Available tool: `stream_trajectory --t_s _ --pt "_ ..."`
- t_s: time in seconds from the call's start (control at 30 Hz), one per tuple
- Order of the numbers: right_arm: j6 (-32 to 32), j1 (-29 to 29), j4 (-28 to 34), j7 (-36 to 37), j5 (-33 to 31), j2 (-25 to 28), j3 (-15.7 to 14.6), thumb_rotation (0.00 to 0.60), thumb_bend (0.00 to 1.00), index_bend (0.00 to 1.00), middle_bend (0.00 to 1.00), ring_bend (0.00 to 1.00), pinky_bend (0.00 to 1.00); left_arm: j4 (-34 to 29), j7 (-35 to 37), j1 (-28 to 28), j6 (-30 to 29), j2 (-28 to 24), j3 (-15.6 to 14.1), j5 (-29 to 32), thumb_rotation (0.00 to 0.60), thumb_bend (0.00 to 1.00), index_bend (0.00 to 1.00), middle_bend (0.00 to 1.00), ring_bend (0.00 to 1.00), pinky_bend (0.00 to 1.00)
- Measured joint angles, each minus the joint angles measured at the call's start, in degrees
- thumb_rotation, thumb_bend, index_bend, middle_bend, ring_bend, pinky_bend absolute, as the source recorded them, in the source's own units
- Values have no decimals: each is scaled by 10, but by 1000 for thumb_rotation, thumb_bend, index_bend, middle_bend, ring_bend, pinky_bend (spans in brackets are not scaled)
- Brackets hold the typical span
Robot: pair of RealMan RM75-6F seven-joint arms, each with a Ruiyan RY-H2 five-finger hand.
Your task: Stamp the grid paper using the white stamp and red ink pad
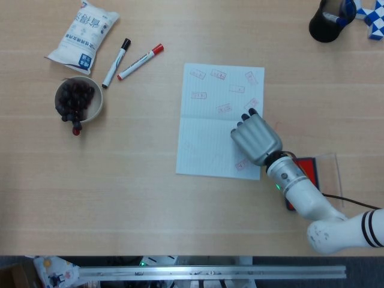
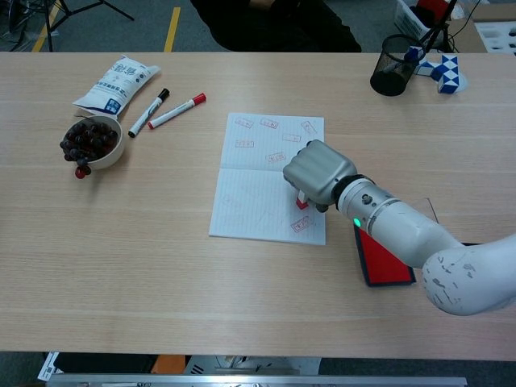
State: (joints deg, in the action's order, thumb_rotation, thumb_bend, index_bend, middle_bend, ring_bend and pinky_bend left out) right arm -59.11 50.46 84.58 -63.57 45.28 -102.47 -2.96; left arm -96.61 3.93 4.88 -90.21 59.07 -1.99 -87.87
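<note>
The right hand (image 2: 316, 173), a grey metallic fist on a white arm, is clenched around the white stamp (image 2: 302, 201), whose red base shows just below the curled fingers and sits on or just above the grid paper (image 2: 250, 193); contact cannot be confirmed. The left hand is not in view. The step in hand appears to be pressing an impression near the right edge of the paper, which already carries several small red rectangular marks on its upper half and one near the lower right corner. The next move probably calls for a straight vertical lift, so that the thin, loose sheet neither smears nor rises with the stamp, followed by re-inking. The red ink pad (image 2: 383, 258), a flat dark-rimmed tray with its clear lid (image 1: 329, 171) open, lies just right of the paper beneath the forearm. The wooden table (image 2: 242, 306) is smooth and pale.
</note>
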Motion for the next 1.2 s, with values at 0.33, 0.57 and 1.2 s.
stream_trajectory --t_s 0.33,0.57,1.2 --pt "1 -1 2 2 -1 1 4 600 372 735 529 338 291 0 -1 0 2 0 0 1 600 175 139 102 160 95" --pt "-13 -5 61 25 17 39 17 600 371 735 530 338 291 -4 4 1 -2 -5 1 1 600 175 135 101 160 95" --pt "-48 -51 225 76 142 219 -48 600 370 735 530 338 291 -17 -14 -3 3 -4 -2 -6 600 175 135 100 159 95"
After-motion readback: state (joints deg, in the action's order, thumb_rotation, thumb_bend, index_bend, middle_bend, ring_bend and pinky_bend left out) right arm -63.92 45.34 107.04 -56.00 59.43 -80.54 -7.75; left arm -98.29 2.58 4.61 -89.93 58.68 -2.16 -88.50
